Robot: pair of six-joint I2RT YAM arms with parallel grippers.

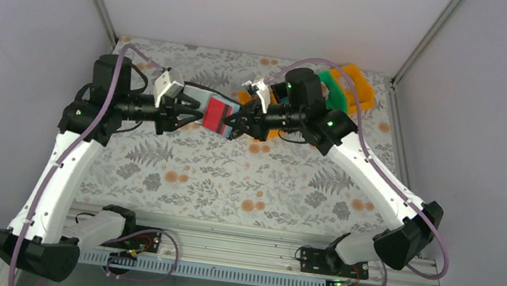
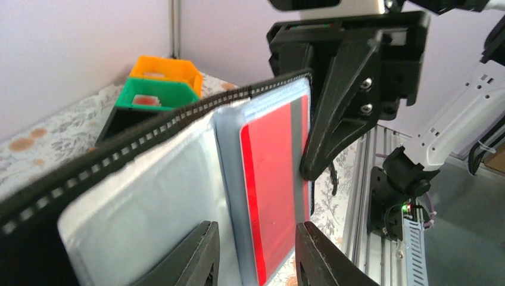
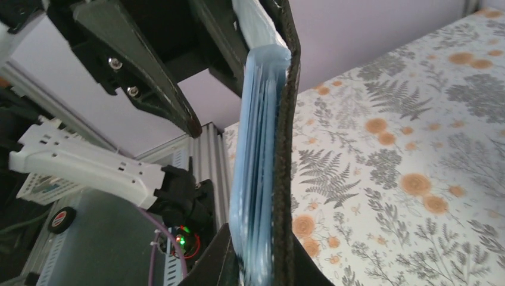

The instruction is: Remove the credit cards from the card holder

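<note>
The left pincer (image 2: 255,238) reaches in from the left with its jaws apart by a moderate gap, bracketing the near edge of the open card holder (image 2: 137,208); the wrist view does not confirm firm contact with any card. This position is judged to prepare a pinch on a card edge while the holder is steadied from the other side. The card holder hangs above the worktop (image 3: 417,107), between the two arms. It is opened like a book with its inner faces turned toward the left arm, which makes the pockets reachable. Its cover is black with a ribbed, notched rim, and the inner leaves are smooth, slightly glossy, pale blue-grey sleeves stacked in layers. A red credit card (image 2: 274,196), thin, flat and round-cornered with a grey stripe along one long side, sits in the right-hand sleeve and is not yet withdrawn. The right pincer (image 3: 259,265) is clamped on the right-hand half of the holder, with one black tapered finger on the card-side face and the other behind the cover. This grip is judged to serve as the fixed support. Further right stand a black bin (image 2: 116,122), a green bin (image 2: 158,95) and an orange bin (image 2: 167,67), all rigid, moulded and open-topped. The worktop carries a matt cloth printed with grey ferns and orange flowers
</note>
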